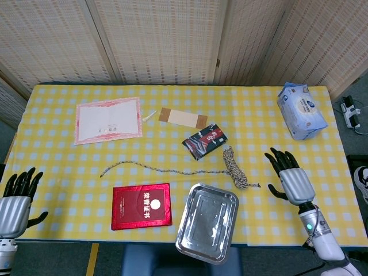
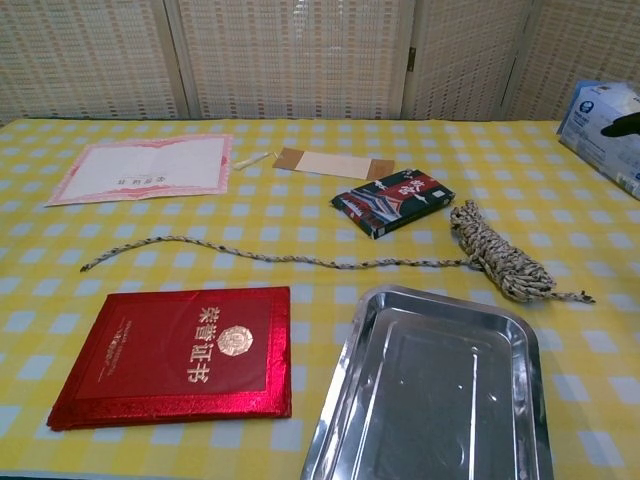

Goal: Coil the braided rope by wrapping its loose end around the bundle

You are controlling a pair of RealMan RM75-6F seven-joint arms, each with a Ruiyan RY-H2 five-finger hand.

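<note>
**Nothing wrapped yet**

We see the braided speckled rope's bundle (image 1: 235, 168) at table centre, its loose end (image 1: 150, 167) trailing toward nine o'clock. Our right hand (image 1: 289, 177) hovers empty, fingers spread, at three o'clock; left hand (image 1: 15, 198) likewise, idle.

Yellow-white checked tablecloth (image 1: 276, 224), red booklet (image 1: 141, 206), speckled rope (image 1: 234, 168).

Our right hand (image 1: 290, 179) raised, fingers spread, empty; our left hand (image 1: 15, 195) higher at edge, apparently open too.
</note>
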